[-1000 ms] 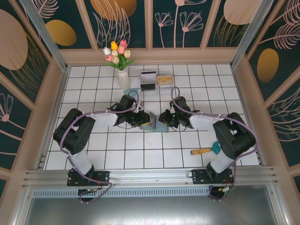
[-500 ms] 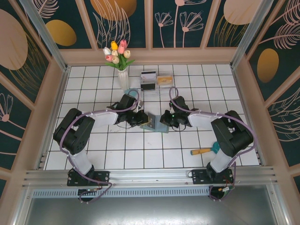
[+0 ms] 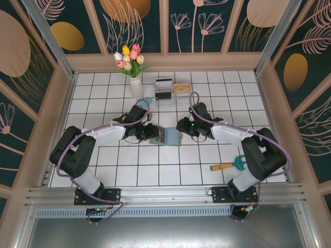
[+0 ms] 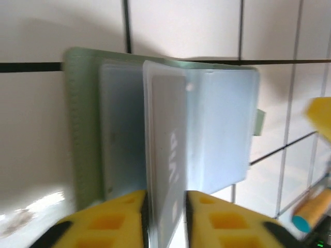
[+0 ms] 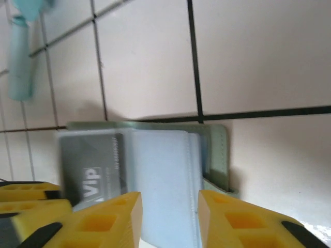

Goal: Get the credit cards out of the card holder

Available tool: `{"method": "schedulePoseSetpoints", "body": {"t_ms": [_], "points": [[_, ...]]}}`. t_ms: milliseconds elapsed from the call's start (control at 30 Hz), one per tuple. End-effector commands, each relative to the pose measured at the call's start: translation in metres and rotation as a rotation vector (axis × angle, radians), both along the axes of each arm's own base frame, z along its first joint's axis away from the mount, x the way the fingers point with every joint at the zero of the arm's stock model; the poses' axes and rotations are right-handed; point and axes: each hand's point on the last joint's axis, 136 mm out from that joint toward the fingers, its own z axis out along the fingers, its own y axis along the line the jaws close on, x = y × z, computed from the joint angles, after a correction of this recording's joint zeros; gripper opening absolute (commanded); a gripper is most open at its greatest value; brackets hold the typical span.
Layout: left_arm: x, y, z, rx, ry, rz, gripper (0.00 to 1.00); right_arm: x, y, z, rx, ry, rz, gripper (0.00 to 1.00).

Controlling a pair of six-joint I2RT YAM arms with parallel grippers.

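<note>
A: Looking at the top view, why do both arms crowd the middle of the table (image 3: 103, 165)?

B: Because the card holder (image 3: 170, 137) lies there, spread open with its inside up. The left gripper (image 3: 156, 136) meets it from one side and the right gripper (image 3: 180, 131) from the other. My guess is that one works a card loose while the other steadies the card holder against the pull.

A: Which does which?

B: In the left wrist view, the left gripper (image 4: 166, 199) is set narrow, with a whitish credit card (image 4: 165, 150) running between its fingers. I cannot tell whether they pinch it or only flank it. The right gripper (image 5: 169, 204) stands partly open over the blue-grey inner panel, gripping nothing that I can see.

A: How does the card sit?

B: It is still in its clear sleeve, tilted up off the lining. Its long axis runs straight away from the left fingers toward the far side of the card holder (image 4: 83, 129), which is the line a pull would follow. From the right wrist, the credit card (image 5: 93, 175) shows a grey face printed "Vip" and lies in its sleeve within the open card holder (image 5: 220, 150).

A: And the card holder itself?

B: Its long axis runs roughly across the table, from one gripper to the other.
</note>
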Motion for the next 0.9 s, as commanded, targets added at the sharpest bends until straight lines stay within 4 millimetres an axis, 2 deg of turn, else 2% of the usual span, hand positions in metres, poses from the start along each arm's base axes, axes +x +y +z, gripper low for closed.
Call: {"method": "schedulePoseSetpoints", "body": {"t_ms": [0,67,167,333,400,600,867], "points": [[0.005,0.017,0.012,0.117,-0.054,0.013,0.36,0.013,0.003,0.037,0.028,-0.107,0.007,0.39],[0.012,0.024,0.016,0.159,-0.083,0.038,0.37,0.013,0.013,0.039,0.046,-0.104,0.038,0.39],[0.017,0.028,0.021,0.176,-0.108,0.057,0.36,0.009,0.032,0.031,0.066,-0.075,0.077,0.38],[0.011,0.005,0.02,0.024,-0.082,0.033,0.28,-0.001,0.06,0.017,0.172,-0.007,0.11,0.34],[0.011,0.003,0.016,0.017,-0.07,0.036,0.24,-0.003,0.067,0.013,0.187,0.012,0.118,0.31],[0.018,0.005,0.003,0.06,-0.067,0.044,0.16,-0.002,0.076,-0.008,0.169,0.092,0.092,0.16],[0.021,0.006,-0.013,0.095,-0.046,0.045,0.1,-0.002,0.08,-0.023,0.13,0.132,0.068,0.14]]}}
